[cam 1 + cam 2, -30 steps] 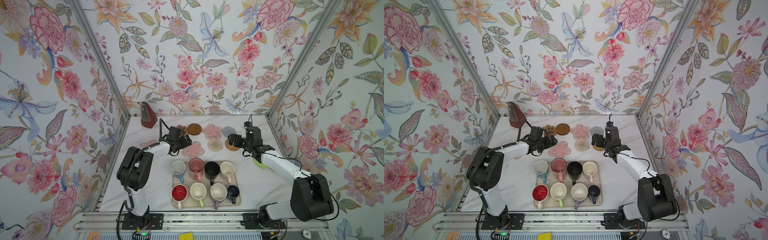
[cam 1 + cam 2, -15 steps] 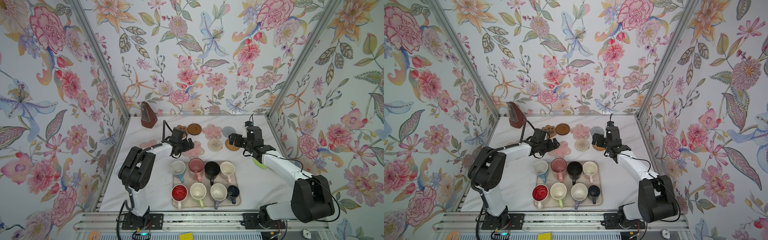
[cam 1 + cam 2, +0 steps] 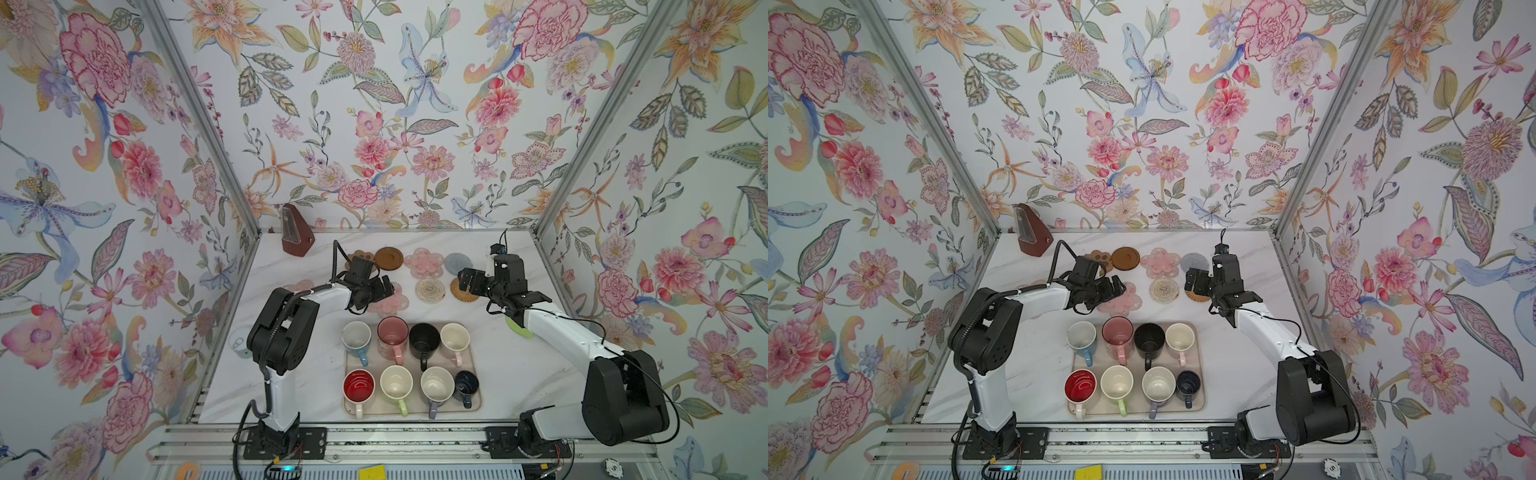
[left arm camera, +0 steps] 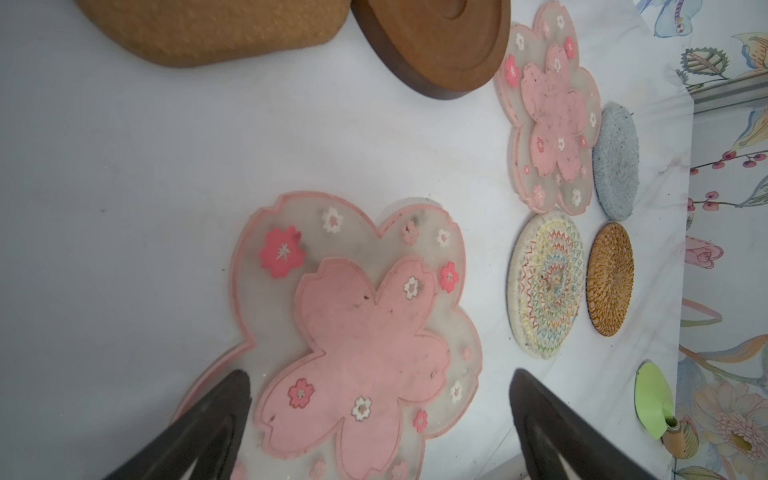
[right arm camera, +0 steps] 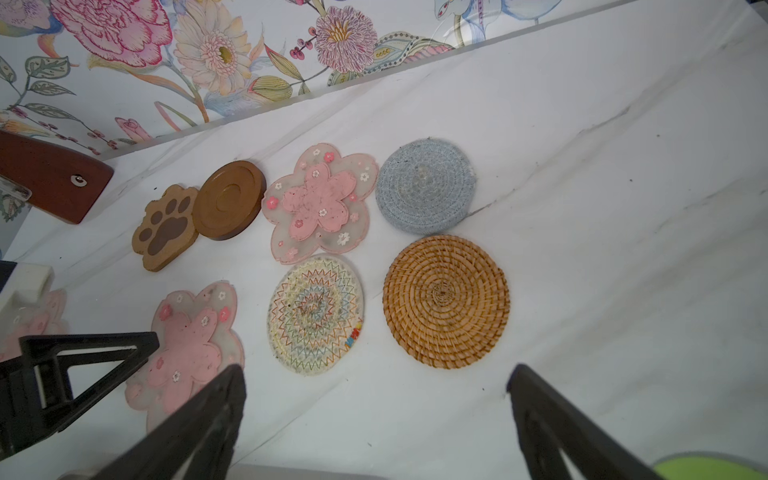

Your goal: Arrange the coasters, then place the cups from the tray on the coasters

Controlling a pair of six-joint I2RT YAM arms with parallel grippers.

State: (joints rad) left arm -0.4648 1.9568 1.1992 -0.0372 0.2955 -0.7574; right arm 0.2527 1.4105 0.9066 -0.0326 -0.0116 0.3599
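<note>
1. Bench [image 3: 511,386]: marble top. Work zone = far half, toward the back edge.
2. Tray [image 3: 473,409]: at the front edge, centre. All eight cups [image 3: 392,332] stand in it, 2 rows of 4. I judge it is not their turn yet.
3. Left pincer [image 4: 380,374]: released and empty, jaws straddling the near pink flower [image 4: 365,332]. Contact w/ it cannot be told. Right pincer [image 5: 374,370]: released and empty, over bare bench beside the tan woven [image 5: 446,301].
4. Coasters [image 3: 430,289]:
 - Row at the back edge = paw [image 5: 166,228], dark disc [image 5: 228,199], far pink flower [image 5: 320,203], grey-blue [image 5: 424,185].
 - Row nearer the tray = near pink flower, white woven [image 5: 316,313], tan woven.
 - Stray pink flower [image 3: 299,286]: apart, toward the left edge.
5. Procedure (my judgement):
 - Mats are thin, so pinch a petal edge or press & slide.
 - Paw & dark disc appear to touch, so open a gap there.
 - Bring the stray into the nearer row.
 - Leave room for a cup + handle on each.
6. Writing: small coloured mark [image 5: 353,336] at the white woven's rim, too small to read. No other brand legible.
</note>
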